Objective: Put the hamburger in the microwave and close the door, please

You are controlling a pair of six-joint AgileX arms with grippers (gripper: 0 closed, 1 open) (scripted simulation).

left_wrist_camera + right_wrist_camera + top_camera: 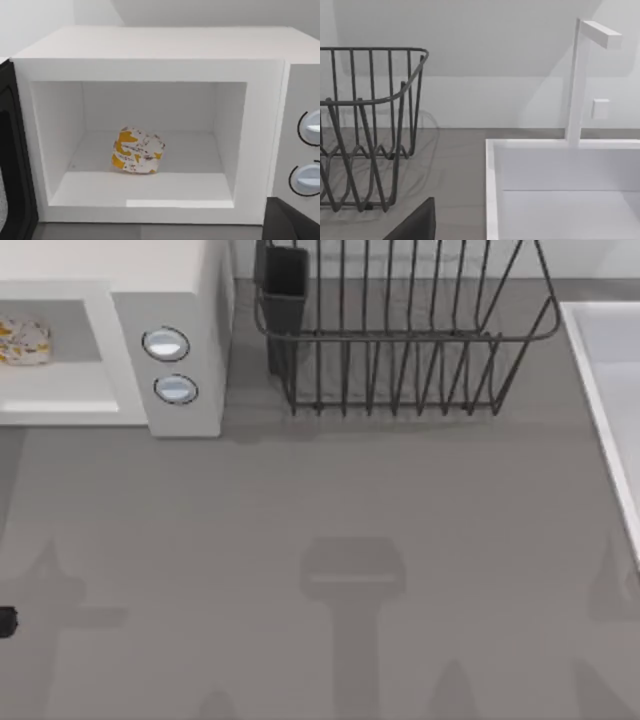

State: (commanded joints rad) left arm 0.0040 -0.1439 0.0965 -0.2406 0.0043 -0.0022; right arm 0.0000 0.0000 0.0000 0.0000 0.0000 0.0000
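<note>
Hamburger, small paper-wrapped bundle with orange-yellow print (137, 151), resting on floor of large white boxy microwave (150, 45), cavity open. Door, dark-edged panel (12, 165), swung wide at cavity side, probably fully open. Left claw (6, 621) at desk's left edge; open or closed, cannot tell. Risk: door push glancing off, latch unshut. Left wrist view reveals cavity depth; top view, dark wire dish rack (400, 330).

White microwave (150, 45) — yellow-printed hamburger (137, 151).

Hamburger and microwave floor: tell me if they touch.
Touching. The left wrist view shows the hamburger resting on the cavity floor of the microwave.
</note>
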